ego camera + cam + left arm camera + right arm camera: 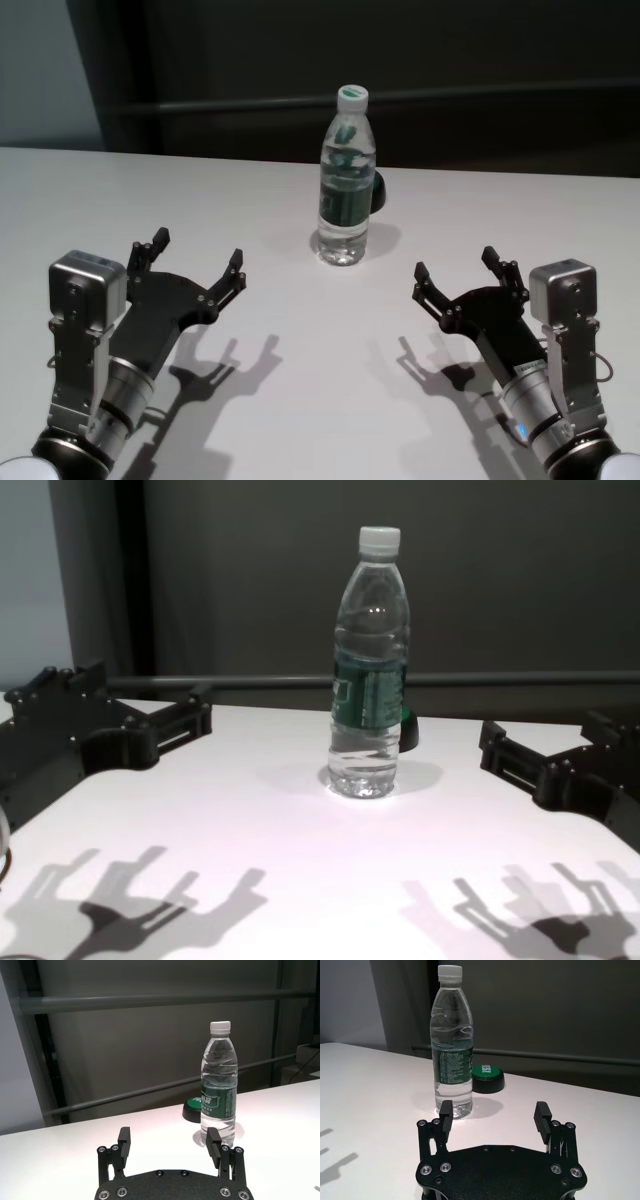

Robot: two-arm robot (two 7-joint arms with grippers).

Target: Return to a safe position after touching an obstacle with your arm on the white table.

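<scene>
The obstacle point(346, 185), a clear water bottle with a white cap and dark green label, stands upright at the middle of the white table point(300, 390); it also shows as the bottle point(218, 1085), the bottle point(451, 1042) and the bottle point(371, 665). My left gripper point(197, 257) hovers open near the front left, apart from the bottle, its fingers point(124, 1140) holding nothing. My right gripper point(460, 266) hovers open at the front right, also apart from it, with its fingers point(541, 1115) bare.
A small dark rounded object with a green top point(487, 1079) sits on the table just behind the bottle, partly hidden in the head view point(377, 192). The table's far edge meets a dark wall with a horizontal rail point(150, 1001).
</scene>
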